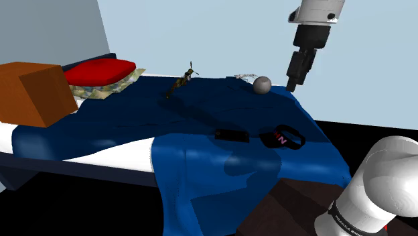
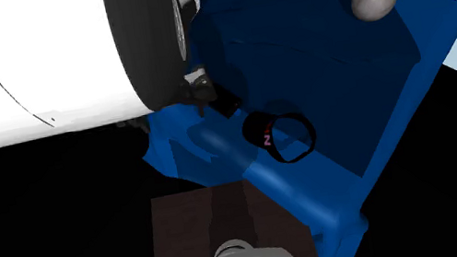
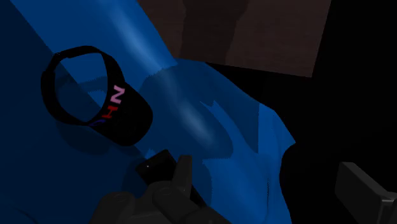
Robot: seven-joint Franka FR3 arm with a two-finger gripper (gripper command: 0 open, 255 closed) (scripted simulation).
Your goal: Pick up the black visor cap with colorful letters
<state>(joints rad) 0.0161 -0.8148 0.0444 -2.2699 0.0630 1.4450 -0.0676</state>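
One black pink-lettered visor cap lies centre-right on the blue blanket; your black gripper is open.

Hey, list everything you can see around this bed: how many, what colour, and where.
visor cap: one, black with coloured letters, on the blanket near the stand
flat box: one, black, on the blanket beside the cap
ball: one, grey, at the blanket's far edge
wiry thing: one, white, next to the ball
small figure: one, olive, on the blanket's far side
pillow: one, red, at the bed's head
patterned cushion: one, greenish, under the pillow
big box: one, orange-brown, shoulder view's left edge
blanket: one, blue, over the bed
sheet: one, white, beneath the blanket
stand: one, dark brown, shoulder view's lower right
arm: one, white
tool: one, black, open, right of the ball in the shoulder view
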